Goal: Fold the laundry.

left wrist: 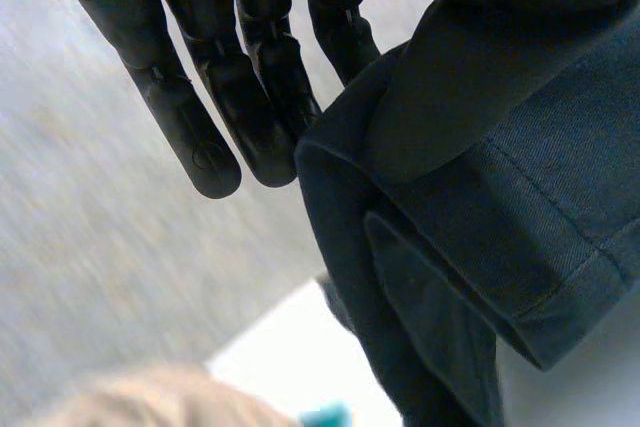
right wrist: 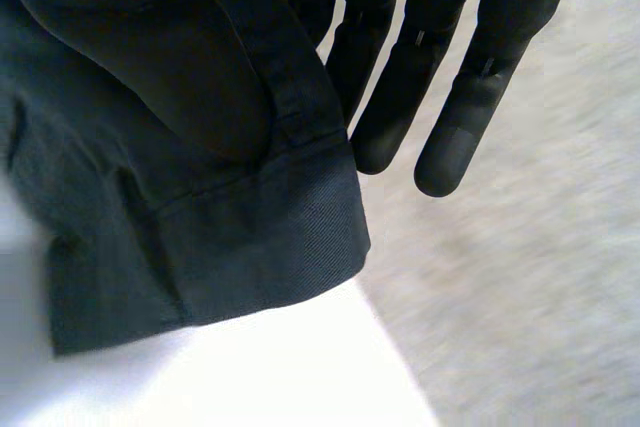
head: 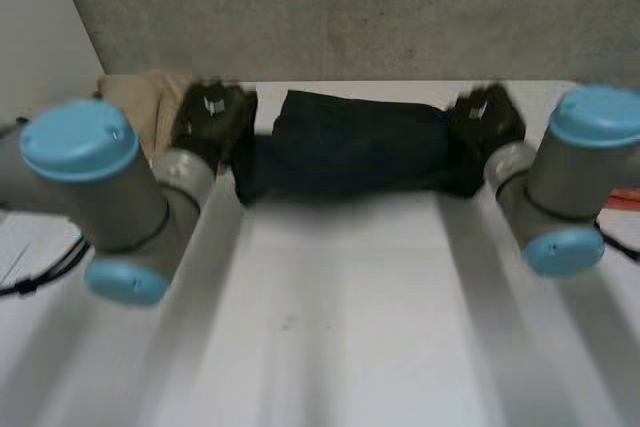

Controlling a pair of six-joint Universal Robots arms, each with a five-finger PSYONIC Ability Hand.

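You have the white counter (head: 330, 327) bare in front of you. The dark blue garment (head: 350, 152) is at its far edge, bunched into a band and stretched from one hand to the other. A tan cloth (head: 140, 102) sits just behind it at the left, apart from the work.

Your left hand (head: 212, 117) has one end of the garment and your right hand (head: 487, 119) has the other. In each wrist view the fingers (left wrist: 200, 97) run straight beside a stitched hem (left wrist: 520, 247) with what looks like the thumb lying across the cloth, so I read both as pinching it. The right fingers (right wrist: 450, 97) show the same beside their hem (right wrist: 260, 247).

This looks like the spreading step, before any fold. Next, bring the garment toward you over the open counter and lay it flat, both ends level and lightly taut so no creases set in.
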